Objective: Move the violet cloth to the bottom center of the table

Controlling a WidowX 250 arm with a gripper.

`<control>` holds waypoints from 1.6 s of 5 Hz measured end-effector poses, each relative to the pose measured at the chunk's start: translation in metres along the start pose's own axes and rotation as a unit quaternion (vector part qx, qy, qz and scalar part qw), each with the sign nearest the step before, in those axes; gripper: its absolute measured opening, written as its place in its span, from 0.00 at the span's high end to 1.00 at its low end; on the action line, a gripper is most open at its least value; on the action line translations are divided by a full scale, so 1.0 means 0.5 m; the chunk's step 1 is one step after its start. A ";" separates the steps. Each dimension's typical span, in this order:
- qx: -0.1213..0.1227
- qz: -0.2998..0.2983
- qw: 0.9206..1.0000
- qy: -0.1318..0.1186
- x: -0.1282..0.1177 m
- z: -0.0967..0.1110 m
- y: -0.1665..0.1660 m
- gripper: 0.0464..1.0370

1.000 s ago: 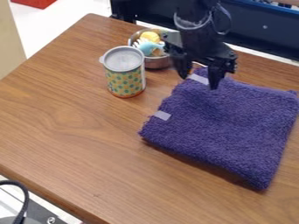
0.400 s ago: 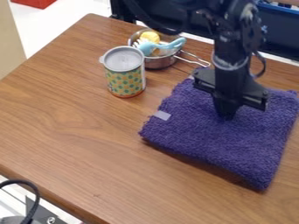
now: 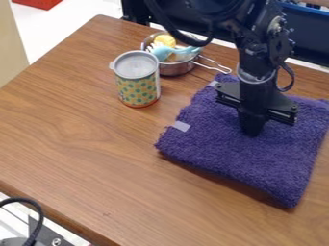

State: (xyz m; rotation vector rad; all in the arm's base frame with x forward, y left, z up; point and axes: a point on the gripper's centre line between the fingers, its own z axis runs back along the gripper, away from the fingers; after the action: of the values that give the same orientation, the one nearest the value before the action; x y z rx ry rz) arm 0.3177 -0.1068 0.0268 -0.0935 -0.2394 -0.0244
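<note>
The black gripper points down onto the upper middle of the violet cloth, its fingers together and shut on the cloth's pile. The cloth lies roughly square and flat on the right half of the wooden table, with a pale tag on its left edge and another near its top left corner. The wrist and gripper body cover part of the cloth's upper area.
A dotted can with a grey lid stands left of the cloth's upper corner. Behind it is a metal pan holding a yellow item and a light blue utensil, its handle reaching toward the cloth. The table's front edge runs along the lower left.
The gripper came down to the right onto the cloth, and its fingers went from apart to together. Since then, the cloth's left edge has shifted very slightly right.
</note>
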 end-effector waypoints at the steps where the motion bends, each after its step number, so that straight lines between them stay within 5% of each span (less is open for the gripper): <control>1: -0.011 -0.005 1.000 -0.001 -0.022 -0.003 0.002 0.99; 4: -0.020 -0.019 1.000 -0.014 -0.132 0.020 0.017 0.99; 7: 0.001 0.014 0.998 -0.061 -0.185 0.027 0.057 0.99; 8: -0.002 0.010 0.998 -0.055 -0.193 0.031 0.090 0.99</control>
State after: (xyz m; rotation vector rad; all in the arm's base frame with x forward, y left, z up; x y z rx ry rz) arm 0.2220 -0.0593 0.0150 -0.1017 -0.3478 -0.0005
